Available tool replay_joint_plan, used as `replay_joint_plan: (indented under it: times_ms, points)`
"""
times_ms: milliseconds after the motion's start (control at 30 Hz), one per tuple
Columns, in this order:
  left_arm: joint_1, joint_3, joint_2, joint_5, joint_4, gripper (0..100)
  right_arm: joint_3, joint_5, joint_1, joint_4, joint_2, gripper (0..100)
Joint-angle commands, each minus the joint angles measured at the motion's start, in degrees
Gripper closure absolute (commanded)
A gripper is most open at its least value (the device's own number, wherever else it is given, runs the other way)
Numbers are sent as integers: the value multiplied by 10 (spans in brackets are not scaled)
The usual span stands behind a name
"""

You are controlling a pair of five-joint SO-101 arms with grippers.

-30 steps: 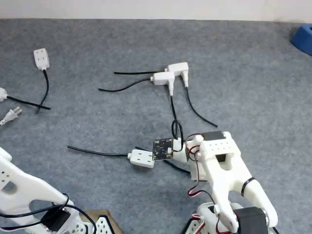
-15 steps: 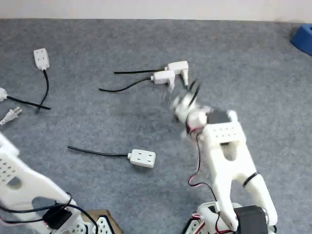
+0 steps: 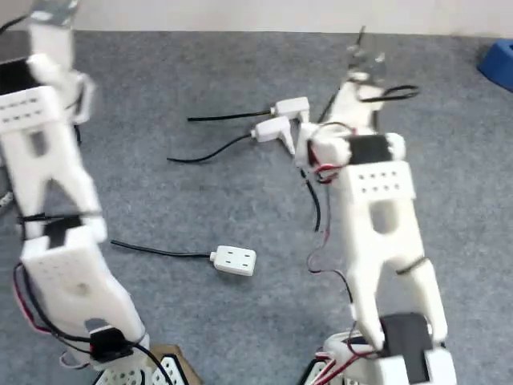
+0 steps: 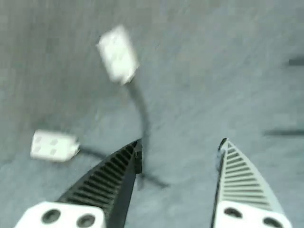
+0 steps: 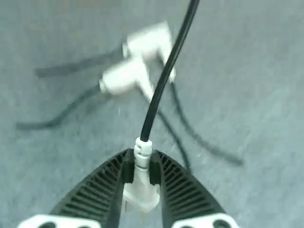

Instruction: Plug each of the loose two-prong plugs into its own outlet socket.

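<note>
My right gripper (image 5: 141,156) is shut on a white two-prong plug (image 5: 139,192), and the plug's black cord (image 5: 164,71) runs away from the fingers. In the high view this gripper (image 3: 362,58) is raised at the far side, beside two white sockets (image 3: 282,119) that sit together with cords attached. A loose white outlet socket (image 3: 234,261) lies mid-table on its black cord. My left gripper (image 4: 179,151) is open and holds nothing. It hangs above a white socket (image 4: 118,54) and a second white piece (image 4: 53,146). The high view shows it raised at the far left (image 3: 50,11).
The grey carpet-like table (image 3: 160,200) carries loose black cords. A blue object (image 3: 497,64) sits at the far right edge. A brown piece (image 3: 172,359) lies by the left arm's base.
The right arm lifted the plug from beside the middle socket and swung it up to the far side. The left arm rose from the near left corner to high over the far left.
</note>
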Motion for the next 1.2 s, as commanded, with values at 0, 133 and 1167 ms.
replay_joint_plan:
  times_ms: [0,133,1167]
  points:
    - [95,-2,-106,67,8,741,-35,-19,-24,7,5,992]
    - [158,49,-156,78,18,741,-65,-46,-36,10,7,992]
    - [247,1399,-1296,-54,-436,732,2,-172,-83,-55,10,992]
